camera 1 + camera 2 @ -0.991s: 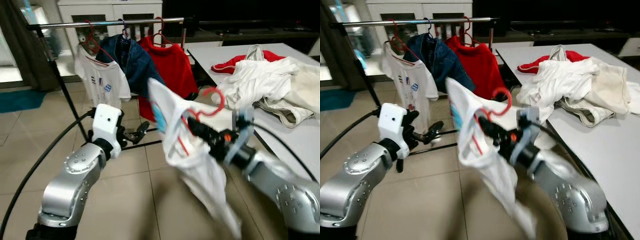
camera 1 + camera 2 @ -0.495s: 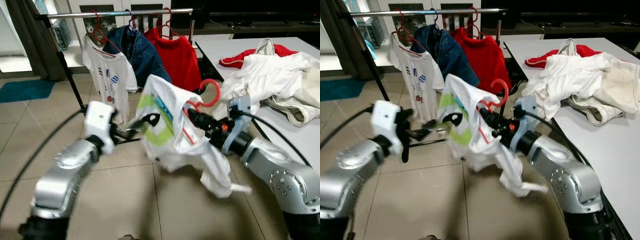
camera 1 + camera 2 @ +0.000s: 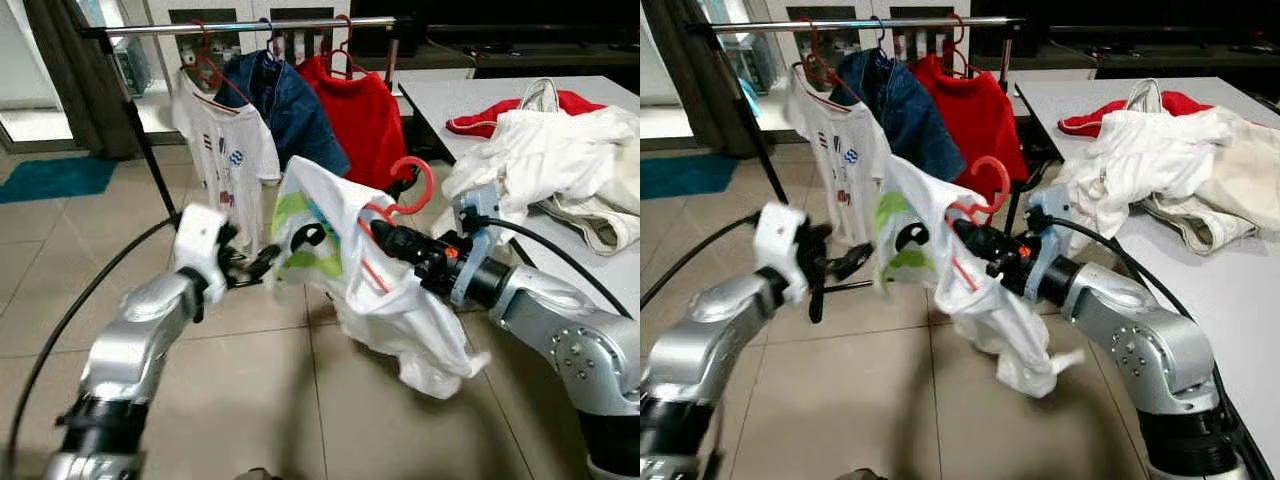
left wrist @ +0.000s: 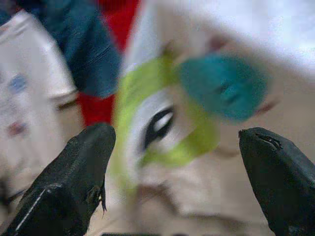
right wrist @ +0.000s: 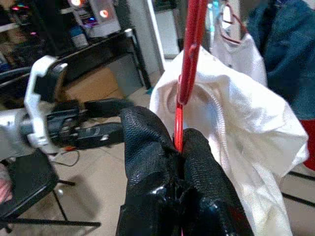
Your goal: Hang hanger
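My right gripper is shut on a red hanger whose hook curls up above the fingers. A white T-shirt with a green and teal print hangs from that hanger over the floor. In the right wrist view the red hanger runs up from between the shut fingertips. My left gripper is open at the shirt's left edge; in the left wrist view the print sits between its spread fingers. The rail stands behind.
On the rail hang a white printed T-shirt, a blue denim garment and a red shirt. A white table at the right bears a heap of white and red clothes. Tiled floor lies below.
The left gripper has stayed beside the shirt's left edge. The shirt has swung and now hangs steadier. The camera view has shifted slightly.
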Controlling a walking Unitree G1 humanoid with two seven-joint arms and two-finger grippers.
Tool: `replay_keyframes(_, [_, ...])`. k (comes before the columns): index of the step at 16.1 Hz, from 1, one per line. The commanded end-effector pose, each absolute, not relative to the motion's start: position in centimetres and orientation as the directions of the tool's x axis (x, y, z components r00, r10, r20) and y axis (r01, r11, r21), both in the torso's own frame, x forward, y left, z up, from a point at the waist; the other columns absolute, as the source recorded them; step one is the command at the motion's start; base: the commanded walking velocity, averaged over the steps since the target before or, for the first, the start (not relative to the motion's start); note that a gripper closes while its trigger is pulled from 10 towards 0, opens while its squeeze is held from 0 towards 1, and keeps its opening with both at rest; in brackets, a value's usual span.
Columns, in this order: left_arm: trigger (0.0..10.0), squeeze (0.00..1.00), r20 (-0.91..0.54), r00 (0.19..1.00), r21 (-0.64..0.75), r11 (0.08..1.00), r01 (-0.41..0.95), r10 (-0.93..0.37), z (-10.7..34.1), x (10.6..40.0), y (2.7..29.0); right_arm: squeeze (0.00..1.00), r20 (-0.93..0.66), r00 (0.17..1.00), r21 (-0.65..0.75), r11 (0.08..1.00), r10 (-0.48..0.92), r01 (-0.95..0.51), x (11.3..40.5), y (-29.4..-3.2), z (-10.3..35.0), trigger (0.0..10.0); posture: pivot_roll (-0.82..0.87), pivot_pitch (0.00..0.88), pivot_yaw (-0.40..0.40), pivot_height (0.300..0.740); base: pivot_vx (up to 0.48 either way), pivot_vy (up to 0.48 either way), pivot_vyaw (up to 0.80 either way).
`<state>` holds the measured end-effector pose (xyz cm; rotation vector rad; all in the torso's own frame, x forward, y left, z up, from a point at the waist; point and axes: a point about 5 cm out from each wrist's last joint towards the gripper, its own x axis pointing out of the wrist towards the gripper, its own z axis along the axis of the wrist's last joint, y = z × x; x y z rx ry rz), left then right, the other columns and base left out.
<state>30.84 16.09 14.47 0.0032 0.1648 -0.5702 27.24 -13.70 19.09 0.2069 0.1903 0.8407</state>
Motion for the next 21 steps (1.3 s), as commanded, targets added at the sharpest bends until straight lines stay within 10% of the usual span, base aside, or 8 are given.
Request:
replay_keyframes(1, [10.0,0.0,-0.121,0.789,-0.053,0.797,0.601,-0.603,15.2,30.8,14.9,0.0,-0.049,0.638,0.236,0.629,0.769,-0.74,27.1,-13.6,20.2,10.0,-0.18,0.0,0.033,0.719,0.0,0.0,0.0])
replay_keyframes(6, [10.0,0.0,-0.001,0.538,-0.154,0.532,0.833,-0.843,17.8,28.9,10.1,0.0,-0.071,0.729,0.244,0.721,0.68,-0.649,28.7,-13.0,20.4,10.0,-0.19,0.0,0.038,0.719,0.0,0.0,0.0])
replay_keyframes(10, [10.0,0.0,-0.064,0.626,-0.144,0.628,0.764,-0.777,17.2,30.4,10.6,0.0,-0.056,0.73,0.257,0.716,0.681,-0.649,29.1,-11.9,20.8,10.0,-0.19,0.0,0.044,0.719,0.0,0.0,0.0])
replay_keyframes(11, [2.3,0.0,-0.088,0.677,-0.121,0.682,0.721,-0.731,16.8,31.1,11.1,0.0,-0.05,0.723,0.259,0.708,0.689,-0.657,29.1,-11.7,20.9,10.0,-0.19,0.0,0.044,0.719,0.0,0.0,0.0])
replay_keyframes(12, [2.3,0.0,-0.092,0.688,-0.113,0.694,0.711,-0.719,16.8,31.3,11.2,0.0,-0.048,0.721,0.26,0.705,0.691,-0.659,29.1,-11.6,21.0,10.0,-0.19,0.0,0.044,0.719,0.0,0.0,0.0])
replay_keyframes(13, [0.0,0.0,-0.088,0.712,-0.079,0.718,0.692,-0.697,17.1,31.8,11.3,0.0,-0.047,0.721,0.261,0.705,0.691,-0.659,29.0,-11.6,21.0,10.0,-0.19,0.0,0.048,0.719,0.0,0.0,0.0])
replay_keyframes(21, [0.0,0.0,-0.025,0.74,-0.062,0.74,0.67,-0.672,17.2,33.4,10.6,0.0,-0.046,0.727,0.267,0.71,0.685,-0.651,29.0,-11.5,21.0,10.0,-0.21,0.0,0.052,0.719,0.0,0.0,0.0])
